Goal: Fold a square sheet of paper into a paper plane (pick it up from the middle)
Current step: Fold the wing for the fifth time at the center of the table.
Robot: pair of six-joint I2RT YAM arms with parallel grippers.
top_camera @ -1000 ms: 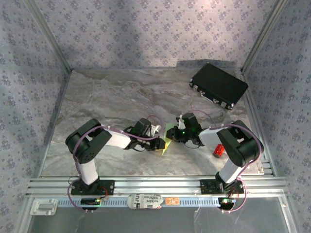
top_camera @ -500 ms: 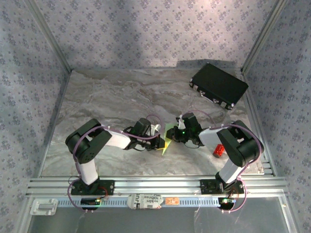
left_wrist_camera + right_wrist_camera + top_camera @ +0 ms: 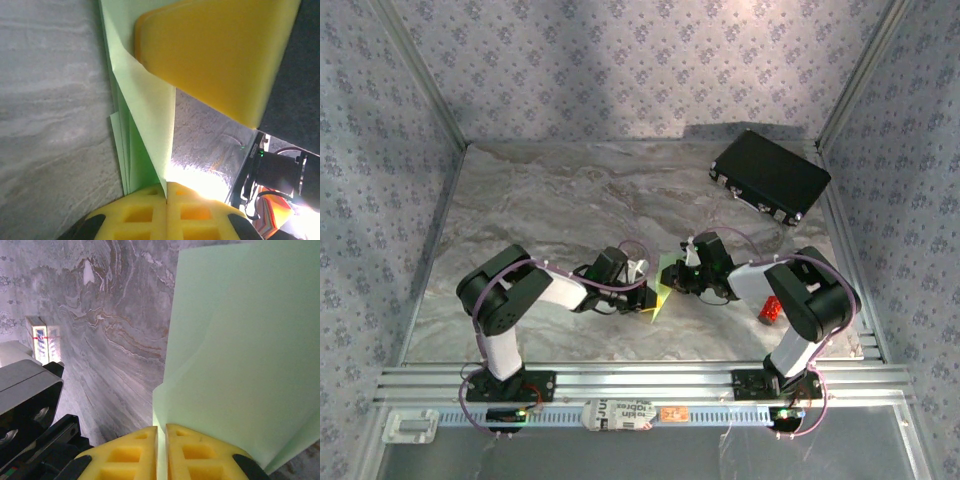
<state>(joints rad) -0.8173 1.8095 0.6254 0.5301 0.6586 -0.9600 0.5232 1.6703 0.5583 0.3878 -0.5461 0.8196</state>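
Folding is mid-crease: the thin pale green creased sheet of paper (image 3: 663, 292) sits at 5 o'clock from the centre of the grey marbled tabletop (image 3: 540, 210). Your left gripper (image 3: 166, 186) and right gripper (image 3: 161, 429) both pinch it. Next, probably, align the edges and press flat.

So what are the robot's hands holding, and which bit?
The left hand pinches the folded pale green paper by a narrow pointed end; the right hand pinches it at an edge.

The left arm (image 3: 506, 297) and right arm (image 3: 816, 300) have glossy black joints and white links. Thin purple cables (image 3: 636, 243) loop along them. The fingers (image 3: 200, 470) are yellow and blocky, moulded with square recesses.
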